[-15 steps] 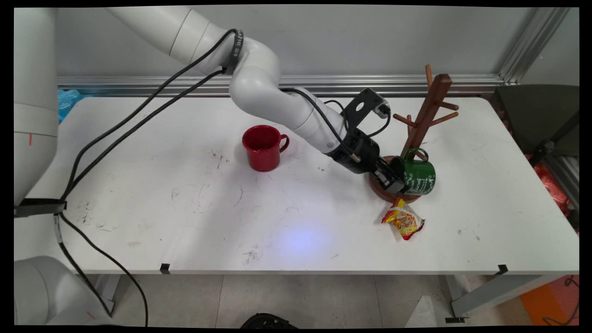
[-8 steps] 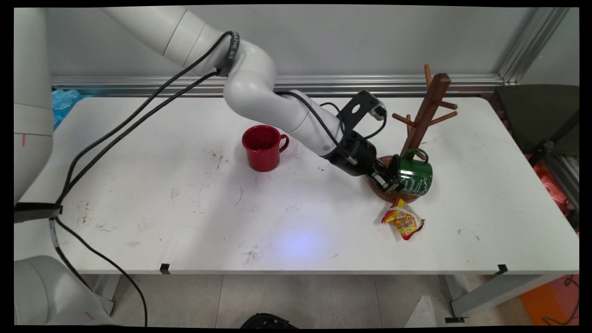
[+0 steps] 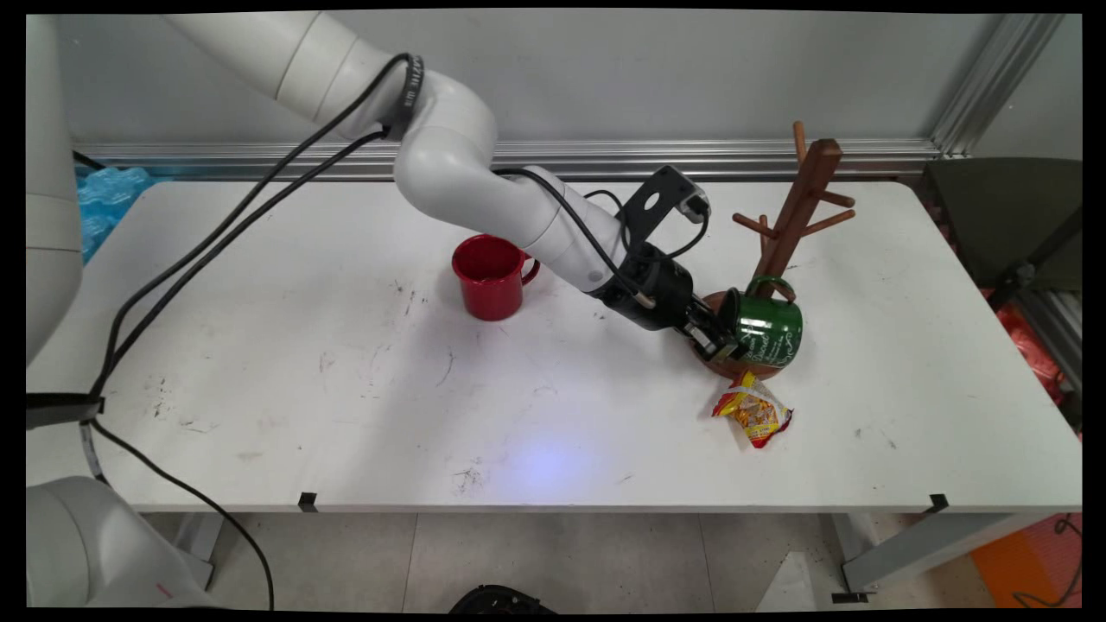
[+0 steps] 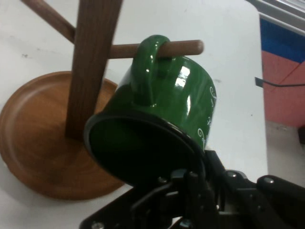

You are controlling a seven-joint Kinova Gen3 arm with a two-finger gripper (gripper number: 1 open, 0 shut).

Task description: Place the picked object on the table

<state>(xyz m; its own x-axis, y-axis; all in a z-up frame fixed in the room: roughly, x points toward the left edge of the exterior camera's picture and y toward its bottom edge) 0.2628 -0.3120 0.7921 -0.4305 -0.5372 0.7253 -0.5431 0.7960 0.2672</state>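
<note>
Nearby, jaws clamp green mug [image 3: 765, 329] hung on wooden rack [image 3: 791, 225], beside snack packet [image 3: 752, 415].

green mug [image 3: 767, 329] with white lettering, red mug [image 3: 490, 277], brown rack [image 3: 791, 233].

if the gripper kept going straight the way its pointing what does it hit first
The gripper is already at the rim of the green mug, whose handle hangs on a peg of the wooden mug tree. Going straight on would likely push the mug first, along that peg; past it only bare table shows.
</note>
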